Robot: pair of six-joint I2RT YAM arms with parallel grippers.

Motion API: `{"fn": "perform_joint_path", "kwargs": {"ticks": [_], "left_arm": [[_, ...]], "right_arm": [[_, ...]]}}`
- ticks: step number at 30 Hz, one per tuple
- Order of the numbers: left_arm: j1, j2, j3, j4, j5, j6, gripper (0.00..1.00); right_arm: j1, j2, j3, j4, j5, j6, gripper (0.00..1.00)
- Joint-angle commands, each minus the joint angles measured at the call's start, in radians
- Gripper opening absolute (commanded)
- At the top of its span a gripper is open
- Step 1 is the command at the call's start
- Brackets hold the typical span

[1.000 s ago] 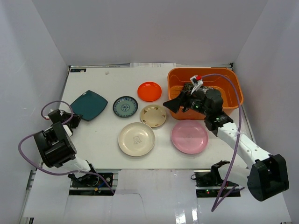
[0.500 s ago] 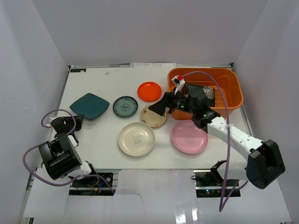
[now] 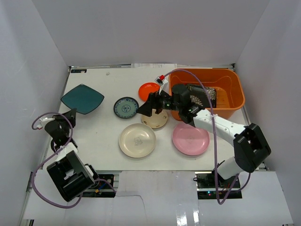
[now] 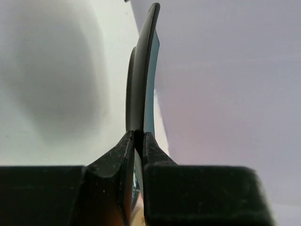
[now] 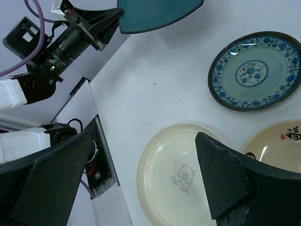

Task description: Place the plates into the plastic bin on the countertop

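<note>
Top external view: teal plate (image 3: 82, 99) is clamped by its near edge in the left jaws and held clear of the counter (image 3: 103, 141) at the far left, well apart from the orange bin (image 3: 237, 92) at the far right. Left wrist view: the same plate is seen edge-on, rim pinched between both jaws. Right jaws are spread wide with nothing gripped, hovering between the blue-patterned plate (image 3: 126, 107) and the tan plate (image 3: 155, 120). Dark floral plate (image 3: 204, 95) is seen inside the bin, partly covered by the right arm (image 3: 221, 125). Orange-red plate (image 3: 148, 88) sits just left of the bin. Cream plate (image 3: 137, 140) and pink plate (image 3: 190, 138) lie flat on the near half of the counter, with the pink one near the bin.
</note>
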Motion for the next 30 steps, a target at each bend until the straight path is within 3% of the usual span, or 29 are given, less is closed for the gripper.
{"fn": "perform_joint_path", "kwargs": {"ticks": [1, 5, 11, 21, 25, 28, 30], "left_arm": [[0.004, -0.064, 0.006, 0.174, 0.124, -0.108, 0.00], [-0.029, -0.079, 0.045, 0.168, 0.296, -0.153, 0.00], [-0.177, -0.116, 0.083, 0.116, 0.438, -0.117, 0.00], [-0.368, -0.139, 0.108, 0.143, 0.553, -0.119, 0.00], [-0.388, -0.151, 0.103, 0.197, 0.563, -0.148, 0.00], [-0.413, -0.155, 0.098, 0.226, 0.567, -0.166, 0.00], [-0.425, -0.151, 0.094, 0.238, 0.565, -0.174, 0.00]], "right_arm": [[0.003, 0.068, 0.107, 0.013, -0.007, -0.016, 0.98], [0.000, 0.154, 0.257, -0.084, -0.001, -0.073, 0.97], [-0.047, 0.243, 0.395, -0.173, 0.005, -0.130, 0.94], [-0.129, 0.280, 0.342, -0.168, -0.079, -0.109, 0.97], [-0.129, 0.244, 0.258, -0.111, -0.056, -0.077, 1.00], [-0.129, 0.202, 0.141, -0.012, -0.074, 0.015, 0.87], [-0.132, 0.185, 0.081, 0.120, -0.094, 0.072, 0.74]]}}
